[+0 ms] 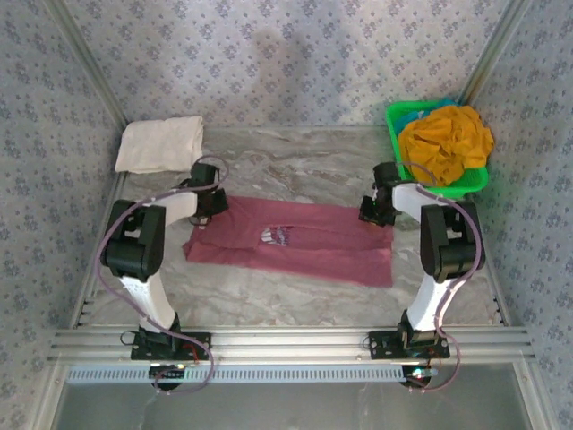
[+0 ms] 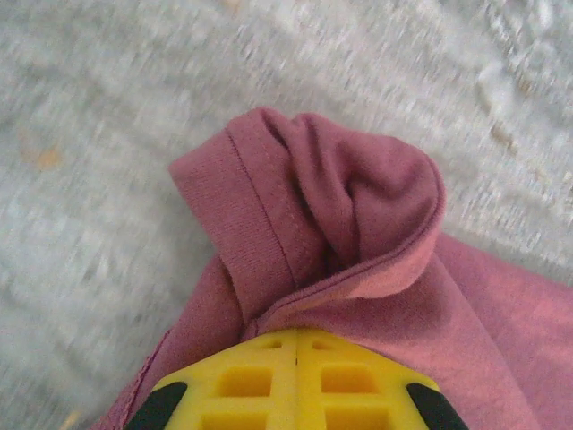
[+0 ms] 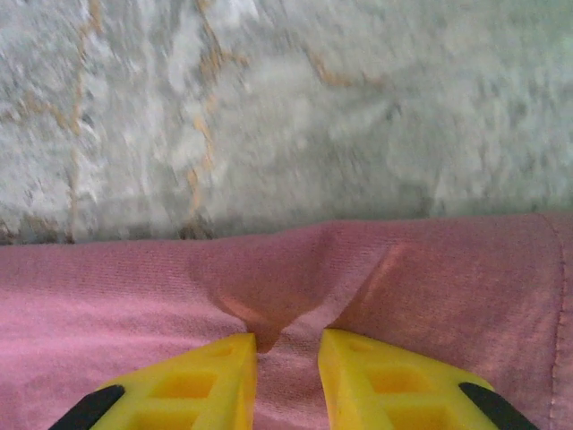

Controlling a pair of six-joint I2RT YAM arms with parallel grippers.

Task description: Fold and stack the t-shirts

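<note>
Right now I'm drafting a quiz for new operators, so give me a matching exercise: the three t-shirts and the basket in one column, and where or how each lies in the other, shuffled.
Things
1. maroon t-shirt
2. cream-white t-shirt
3. mustard-orange t-shirt
4. green basket

Places or states
A. stands at the far right corner of the table
B. folded, at the far left corner
C. bunched up inside the basket
D. spread out across the middle

Pairs: 1-D, 2-B, 3-C, 4-A
</note>
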